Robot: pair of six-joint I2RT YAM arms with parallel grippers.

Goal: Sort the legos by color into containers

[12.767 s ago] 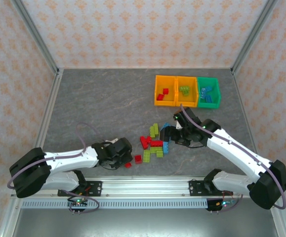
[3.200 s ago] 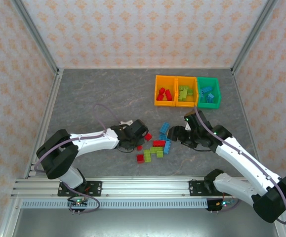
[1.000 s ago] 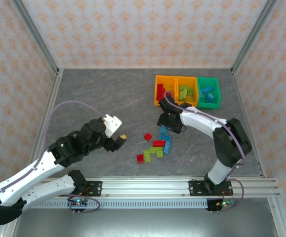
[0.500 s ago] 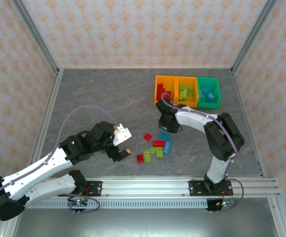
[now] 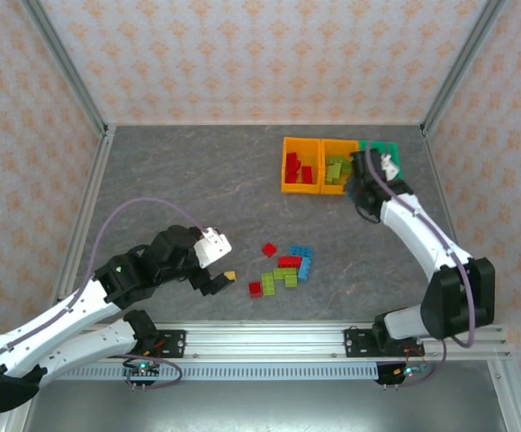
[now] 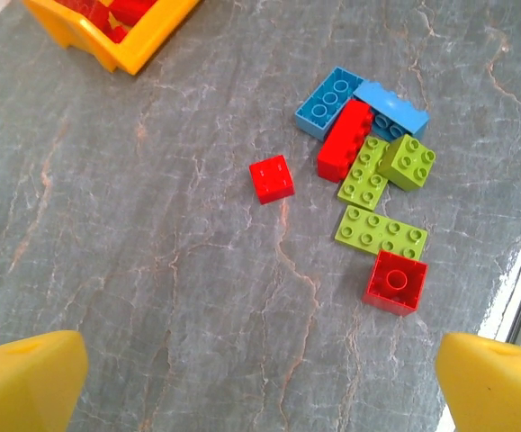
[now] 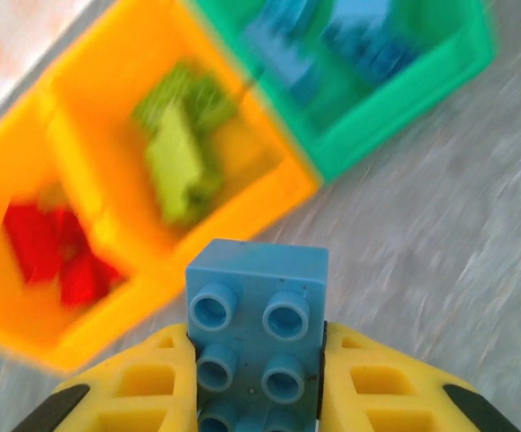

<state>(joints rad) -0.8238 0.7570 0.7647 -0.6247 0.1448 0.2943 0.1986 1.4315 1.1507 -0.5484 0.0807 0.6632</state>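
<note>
My right gripper [image 7: 256, 360] is shut on a light blue lego [image 7: 256, 270], held just short of the three bins. In the right wrist view, the green bin [image 7: 395, 99] holds blue bricks. The middle orange bin [image 7: 242, 171] holds lime ones and the left orange bin [image 7: 8, 306] holds red ones. From above, the right gripper [image 5: 354, 186] hovers at the front of the bins [image 5: 284, 171]. Loose legos lie mid-table: a red square [image 6: 271, 178], a blue, red and lime cluster [image 6: 364, 144], and an upturned red brick [image 6: 395, 282]. My left gripper [image 6: 260, 396] is open above bare table beside them.
A corner of the orange bin [image 6: 116, 36] shows at the top of the left wrist view. The metal rail [image 5: 260, 342] runs along the near edge, close to the pile [image 5: 285, 268]. Patterned walls enclose the grey table [image 5: 179, 180].
The right arm has swung from the pile up to the bins, carrying the blue brick. The left arm has shifted slightly, its gripper still open left of the pile.
</note>
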